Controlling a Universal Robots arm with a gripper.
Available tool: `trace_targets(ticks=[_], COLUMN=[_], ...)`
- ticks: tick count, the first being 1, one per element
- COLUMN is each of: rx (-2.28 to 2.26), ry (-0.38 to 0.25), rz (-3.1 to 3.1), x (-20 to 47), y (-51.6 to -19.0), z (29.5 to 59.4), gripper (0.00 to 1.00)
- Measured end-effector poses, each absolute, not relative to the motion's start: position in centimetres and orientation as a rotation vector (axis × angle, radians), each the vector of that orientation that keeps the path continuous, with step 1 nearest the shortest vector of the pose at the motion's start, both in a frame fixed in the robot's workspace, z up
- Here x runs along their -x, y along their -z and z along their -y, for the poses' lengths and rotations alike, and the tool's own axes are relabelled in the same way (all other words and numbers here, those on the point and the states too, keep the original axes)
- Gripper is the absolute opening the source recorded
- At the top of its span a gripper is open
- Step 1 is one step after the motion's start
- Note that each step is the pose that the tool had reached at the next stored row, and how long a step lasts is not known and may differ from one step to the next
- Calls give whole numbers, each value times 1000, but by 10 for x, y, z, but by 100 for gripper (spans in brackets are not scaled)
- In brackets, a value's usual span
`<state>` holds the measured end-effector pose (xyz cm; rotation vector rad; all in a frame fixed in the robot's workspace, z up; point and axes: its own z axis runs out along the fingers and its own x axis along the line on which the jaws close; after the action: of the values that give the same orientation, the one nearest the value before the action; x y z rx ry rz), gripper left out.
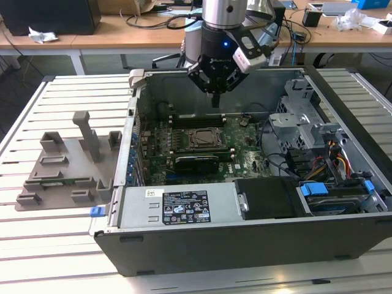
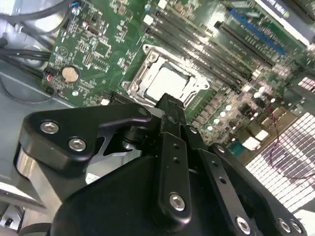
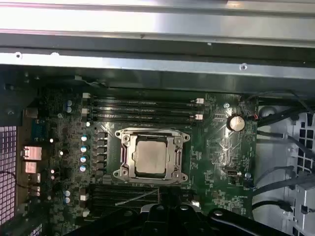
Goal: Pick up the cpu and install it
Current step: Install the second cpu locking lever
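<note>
In the exterior view, the gripper (image 1: 215,98) is seen hanging above the rear part of the open computer case (image 1: 245,245), with its fingers drawn together to a narrow tip and nothing held between them. Below it and a little nearer the case's front wall, the cpu (image 1: 204,139) is seated in the socket (image 1: 204,130) on the motherboard (image 1: 245,160). Well off to the exterior view's left of the gripper, outside the case, a grey plastic holder tray (image 1: 61,171) is laid on the slatted table (image 1: 37,263).

In the second wrist view, the black fingers (image 2: 170,123) are shown pressed together, and the pale top of the cpu (image 2: 165,81) is seen just past their tip, framed by the socket's metal frame (image 2: 142,54). A round coin battery (image 2: 70,73) is seen farther off on the board.

In the first wrist view, the cpu (image 3: 150,156) is seen flat inside the socket frame (image 3: 151,132), beneath the gripper and apart from it. Memory slots (image 3: 142,110) are set beyond the socket, and the coin battery (image 3: 236,123) lies to one side.
</note>
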<state>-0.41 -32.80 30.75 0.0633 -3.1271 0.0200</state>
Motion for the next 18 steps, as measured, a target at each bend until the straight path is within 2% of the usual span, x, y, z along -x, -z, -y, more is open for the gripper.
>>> trace_targets(ticks=[1, 4, 9, 18], rx=[-63, -64, -64, -64], ry=[-10, 7, 77, 79], rz=[3127, 3128, 3128, 3127], x=[5, 6, 8, 9], y=[-306, -306, -304, -281], z=[347, 356, 367, 367], gripper=[11, 11, 11, 11])
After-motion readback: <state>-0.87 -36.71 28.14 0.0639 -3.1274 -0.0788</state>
